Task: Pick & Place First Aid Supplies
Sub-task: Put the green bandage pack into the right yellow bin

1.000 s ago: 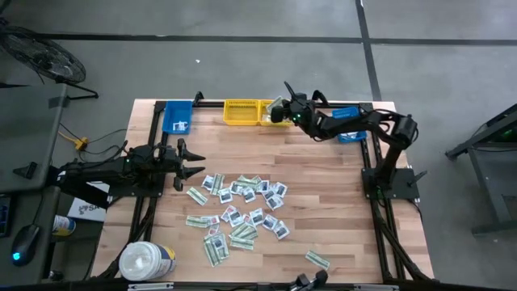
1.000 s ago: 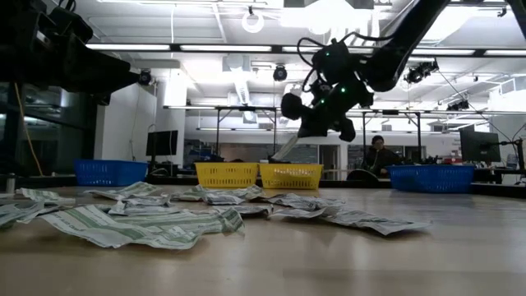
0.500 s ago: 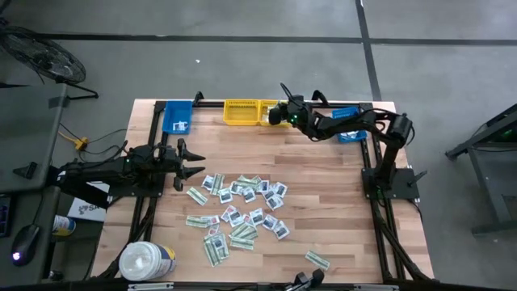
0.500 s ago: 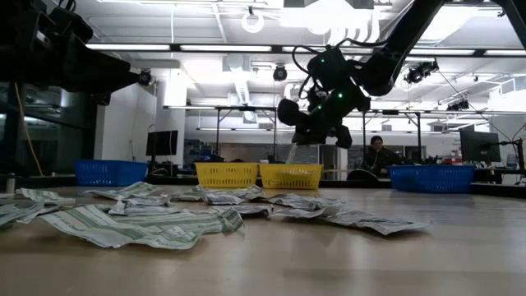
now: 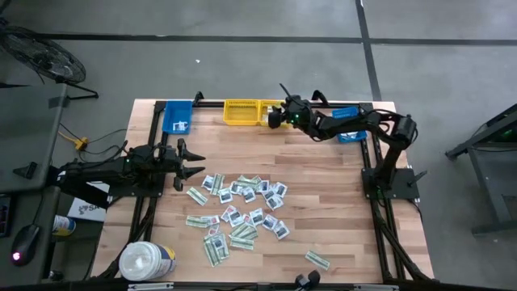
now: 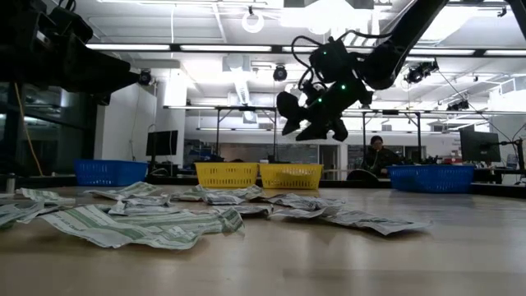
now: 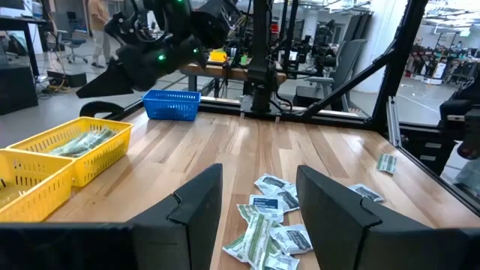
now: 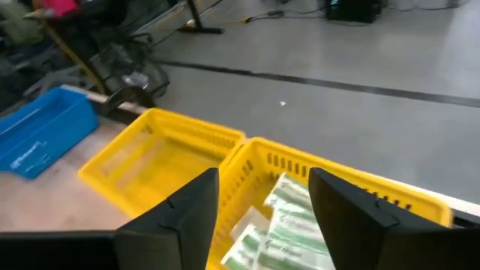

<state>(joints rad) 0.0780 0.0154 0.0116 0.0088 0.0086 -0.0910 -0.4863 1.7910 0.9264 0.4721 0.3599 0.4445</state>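
The first aid supplies (image 5: 242, 210) lie scattered as flat packets on the middle of the wooden table, with one green-white strip (image 5: 317, 259) apart near the front edge. More green-white strips (image 8: 289, 217) lie inside the right yellow bin (image 8: 360, 187). My right gripper (image 8: 264, 180) hovers open above that bin at the table's far edge, nothing between its fingers. It also shows raised in the low view, right gripper (image 6: 300, 125). My left gripper (image 5: 194, 164) waits open at the table's left, pointing level toward the pile (image 7: 270, 217).
A second yellow bin (image 5: 240, 112) stands left of the filled one. Blue bins sit at the far left (image 5: 178, 115) and far right (image 5: 349, 121). A big white round tub (image 5: 147, 260) stands at the near left corner. Bare wood lies right of the pile.
My right gripper has opened above the right yellow bin and rolled a little. The pale strip that hung below its fingers has dropped away and no longer shows beneath it. My left arm has kept still.
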